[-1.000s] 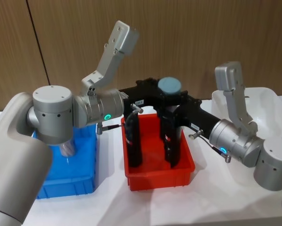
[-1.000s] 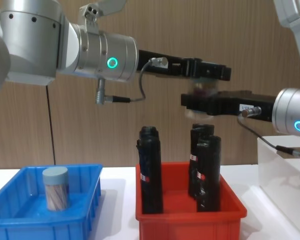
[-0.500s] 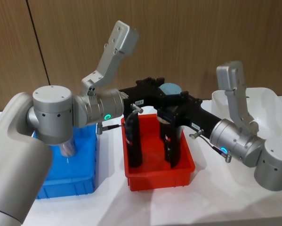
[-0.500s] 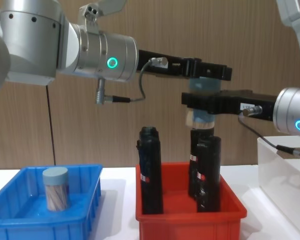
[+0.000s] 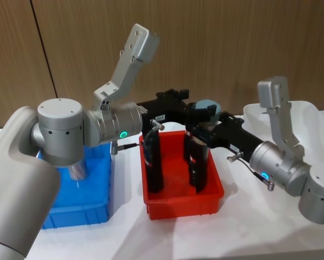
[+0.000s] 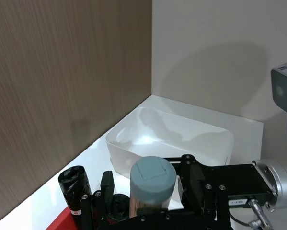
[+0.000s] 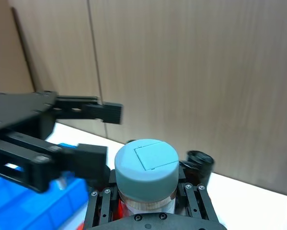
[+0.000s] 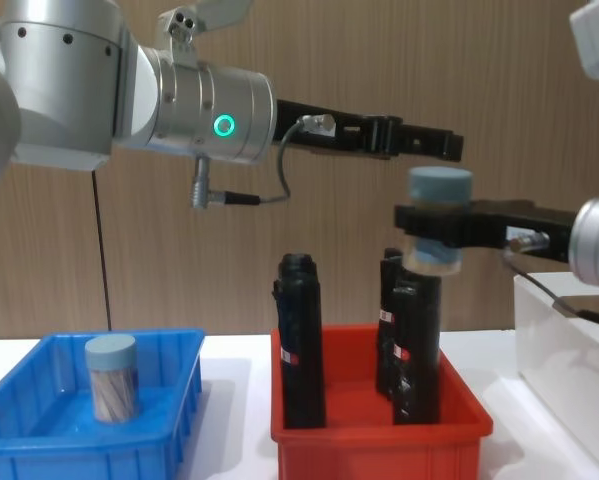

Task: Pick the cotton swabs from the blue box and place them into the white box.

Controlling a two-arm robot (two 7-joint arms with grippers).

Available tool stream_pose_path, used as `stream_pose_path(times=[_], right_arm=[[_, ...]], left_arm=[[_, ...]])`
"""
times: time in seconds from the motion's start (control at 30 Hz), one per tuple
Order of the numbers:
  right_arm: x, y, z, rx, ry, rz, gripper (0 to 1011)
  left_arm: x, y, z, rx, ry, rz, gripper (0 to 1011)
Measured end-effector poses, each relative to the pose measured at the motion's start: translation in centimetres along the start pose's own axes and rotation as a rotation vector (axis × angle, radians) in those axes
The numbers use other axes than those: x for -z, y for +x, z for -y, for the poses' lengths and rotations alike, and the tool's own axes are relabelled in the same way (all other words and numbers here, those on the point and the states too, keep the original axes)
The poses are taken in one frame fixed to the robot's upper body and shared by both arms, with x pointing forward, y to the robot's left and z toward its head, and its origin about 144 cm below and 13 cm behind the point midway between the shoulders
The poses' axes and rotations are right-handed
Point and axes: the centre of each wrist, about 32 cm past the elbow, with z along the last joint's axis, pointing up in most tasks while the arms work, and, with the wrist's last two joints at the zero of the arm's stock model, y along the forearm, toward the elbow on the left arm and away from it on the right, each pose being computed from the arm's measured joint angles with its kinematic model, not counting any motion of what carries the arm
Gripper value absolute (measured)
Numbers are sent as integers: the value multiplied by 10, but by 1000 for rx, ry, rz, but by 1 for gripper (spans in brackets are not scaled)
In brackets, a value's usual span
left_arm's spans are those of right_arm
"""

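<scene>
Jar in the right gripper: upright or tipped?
Upright: the cotton swab jar sits lid-up, clamped around its middle by the right gripper.

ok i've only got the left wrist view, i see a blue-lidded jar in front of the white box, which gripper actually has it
Observer: The right gripper. The chest view shows it shut on the cotton swabs jar, clamped around the clear body just under the lid.
Operator: and the left one, is it clear of the jar
Observer: Yes. In the right wrist view the left gripper is open, and the jar sits beside its fingers, not between them.
Operator: anything left in the blue box
Observer: One second jar stands upright in the blue box.
</scene>
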Motion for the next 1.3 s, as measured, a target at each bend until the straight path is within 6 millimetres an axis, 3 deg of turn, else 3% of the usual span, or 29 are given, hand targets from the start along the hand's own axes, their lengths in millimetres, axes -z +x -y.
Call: stream_pose_path(times=[0.3,0.83,1.3], right_arm=[[7,16,9,85,-6,-6,668],[11,61,31,304,-11,3,668],[22,89,38,424,-73,12,692]], left_arm=[[0,0,0,0,0,0,1004],[0,0,0,0,0,0,1004],[0,0,0,0,0,0,1004]])
